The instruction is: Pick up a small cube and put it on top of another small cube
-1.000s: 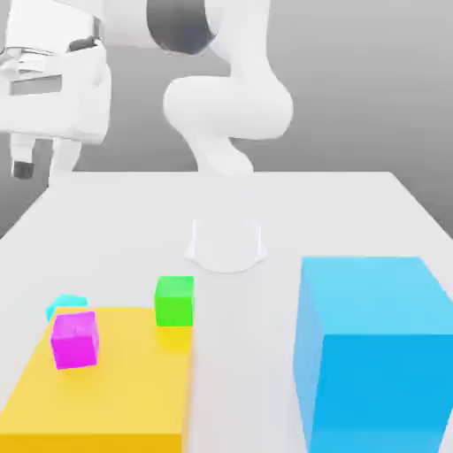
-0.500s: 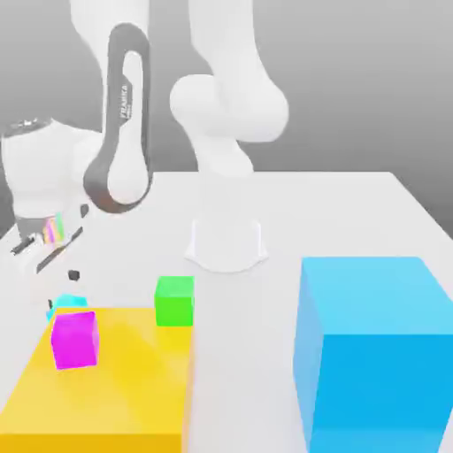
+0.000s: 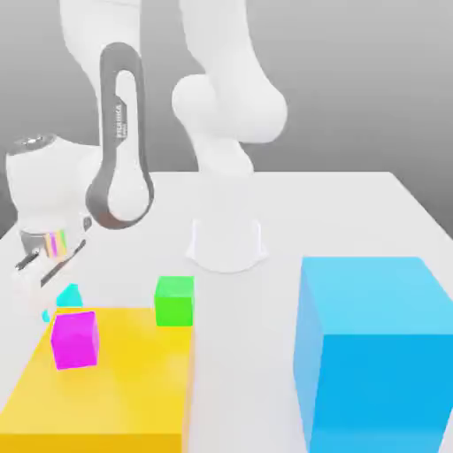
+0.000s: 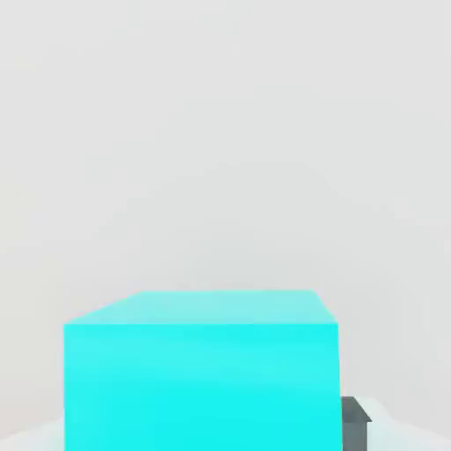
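With our gripper (image 3: 53, 303) clamped on the cyan cube (image 4: 203, 388), we should lift straight up, clearing the yellow block (image 3: 111, 389).

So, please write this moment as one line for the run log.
gripper: down at cyan cube | grasp: unconfirmed | magenta cube: on yellow block | stacking: not yet done

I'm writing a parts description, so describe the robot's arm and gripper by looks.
The arm is glossy white with rounded segments; one link has a dark grey loop-shaped band bearing FRANKA lettering. The hand is a white, rounded block, with small yellow, magenta and green stripes and black edging.
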